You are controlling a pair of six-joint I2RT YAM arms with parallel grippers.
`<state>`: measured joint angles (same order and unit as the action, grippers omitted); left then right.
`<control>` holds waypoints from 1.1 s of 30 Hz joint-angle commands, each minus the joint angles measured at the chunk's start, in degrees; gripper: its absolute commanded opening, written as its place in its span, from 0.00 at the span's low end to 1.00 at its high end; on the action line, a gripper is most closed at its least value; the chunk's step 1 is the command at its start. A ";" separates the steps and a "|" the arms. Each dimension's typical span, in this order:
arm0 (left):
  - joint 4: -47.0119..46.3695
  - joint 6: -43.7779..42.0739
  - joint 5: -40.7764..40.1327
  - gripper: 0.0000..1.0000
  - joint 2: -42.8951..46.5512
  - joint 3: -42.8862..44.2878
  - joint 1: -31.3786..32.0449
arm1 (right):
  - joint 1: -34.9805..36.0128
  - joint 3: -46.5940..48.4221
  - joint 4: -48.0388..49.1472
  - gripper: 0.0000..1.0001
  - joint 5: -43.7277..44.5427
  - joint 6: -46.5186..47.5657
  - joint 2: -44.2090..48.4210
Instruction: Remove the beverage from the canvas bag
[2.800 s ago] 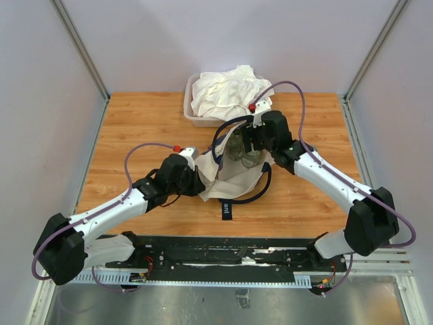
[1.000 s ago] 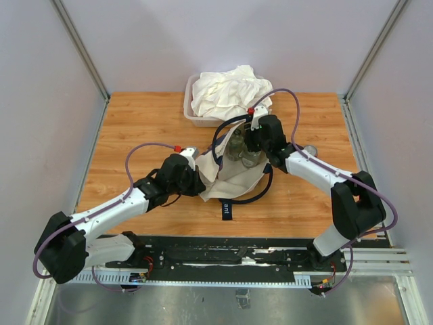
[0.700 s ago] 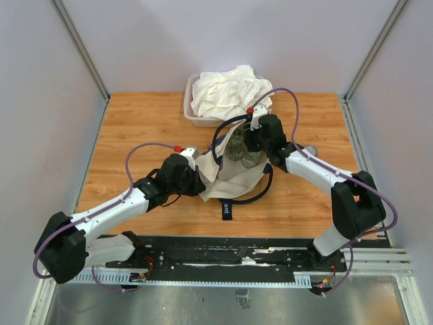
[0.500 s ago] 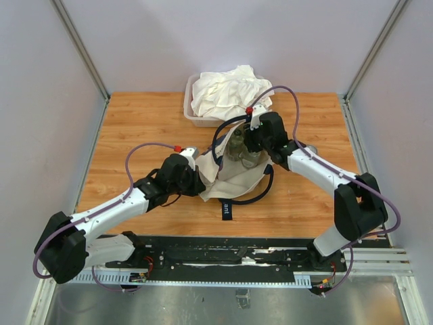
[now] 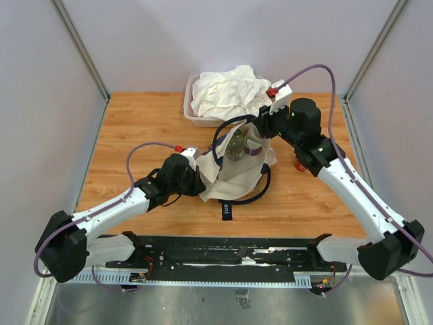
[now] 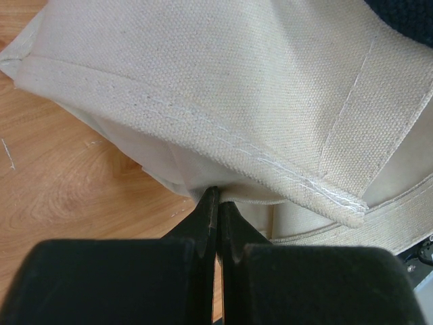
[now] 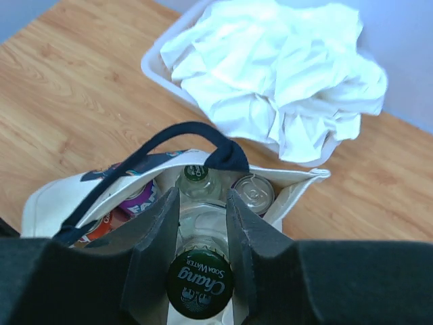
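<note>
On the table [image 5: 135, 128]: canvas bag [image 5: 237, 177] at centre, tub [image 5: 190, 112] just behind.
The cloth heap [image 5: 226, 91] lies in the tub; a bottle [image 7: 200, 281] is above the bag's mouth; a can [image 7: 252, 193] and second bottle [image 7: 196, 175] stand inside.

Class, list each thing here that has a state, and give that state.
canvas bag: open, drinks inside
left gripper: shut on the canvas bag's edge
right gripper: shut on the bottle
bottle: capped, held over the bag's mouth
can: upright inside the bag
plastic tub: heaped with white cloth
</note>
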<state>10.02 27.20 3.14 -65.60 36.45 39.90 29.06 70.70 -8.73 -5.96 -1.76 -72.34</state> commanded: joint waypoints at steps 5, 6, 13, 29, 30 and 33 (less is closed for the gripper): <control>3.16 -1.18 0.92 0.01 -1.12 0.80 0.62 | -0.32 7.19 1.05 0.01 12.17 7.73 11.51; 3.16 -1.18 0.97 0.01 -1.07 0.86 0.62 | -0.32 7.26 0.45 0.01 15.24 8.78 12.31; 3.40 -1.70 1.50 0.00 -1.46 1.39 0.62 | -1.66 1.16 -1.88 0.01 30.70 11.52 17.75; 3.92 -1.79 1.54 0.00 -1.03 0.86 0.62 | -17.21 -25.71 -0.78 0.01 26.68 -5.25 29.76; 3.95 -1.75 1.45 0.00 -0.95 0.90 0.62 | -18.26 -27.85 -0.09 0.01 25.61 -6.05 30.27; 4.08 -1.89 1.43 0.01 -0.94 0.81 0.62 | -21.25 -31.59 2.02 0.01 22.89 -8.27 30.97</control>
<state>10.68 25.93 3.55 -66.26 37.28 39.90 11.22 41.25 -16.58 20.51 -5.21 -43.72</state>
